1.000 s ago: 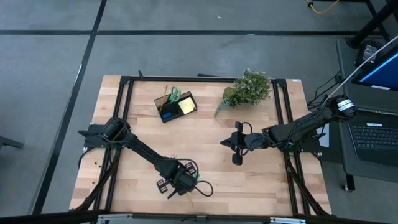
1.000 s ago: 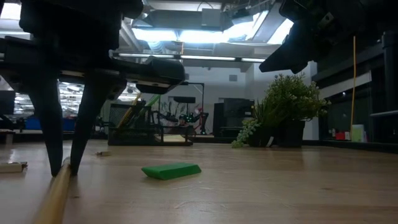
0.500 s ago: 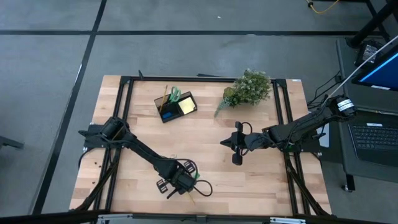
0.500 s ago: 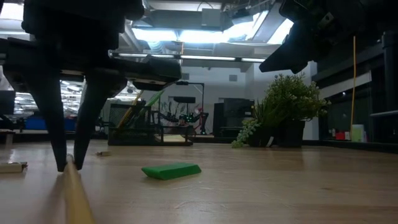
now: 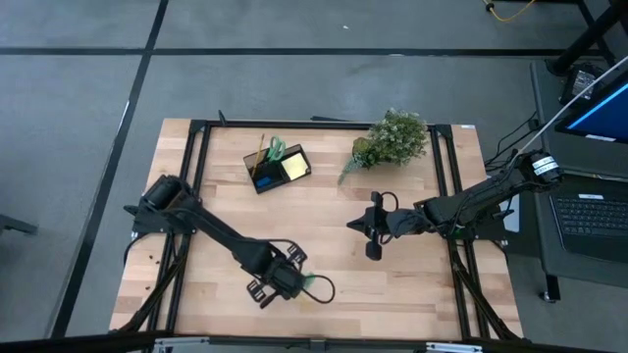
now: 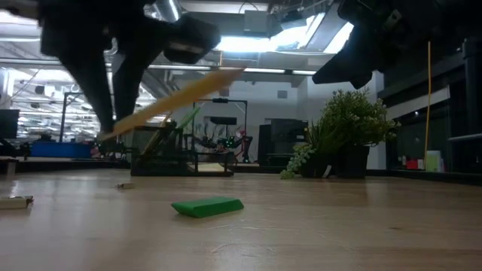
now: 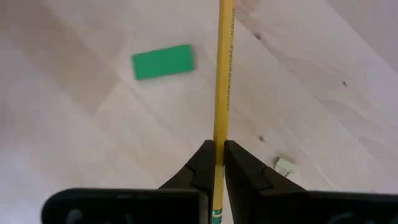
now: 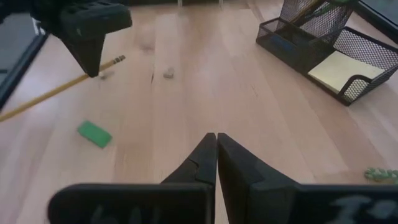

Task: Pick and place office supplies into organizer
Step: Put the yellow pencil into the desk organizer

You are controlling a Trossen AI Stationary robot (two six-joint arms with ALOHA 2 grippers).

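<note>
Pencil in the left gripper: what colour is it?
Yellow. The pencil clamped in the left gripper shows best in the left wrist view.

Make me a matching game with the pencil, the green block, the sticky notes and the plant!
Things:
1. yellow pencil
2. green block
3. sticky-note pad
4. plant

Places:
A. lying flat on the bare table
B. inside the organizer
C. standing at the table's far edge
D. held tilted in the air by the left gripper

Pairs: 1-D, 2-A, 3-B, 4-C
</note>
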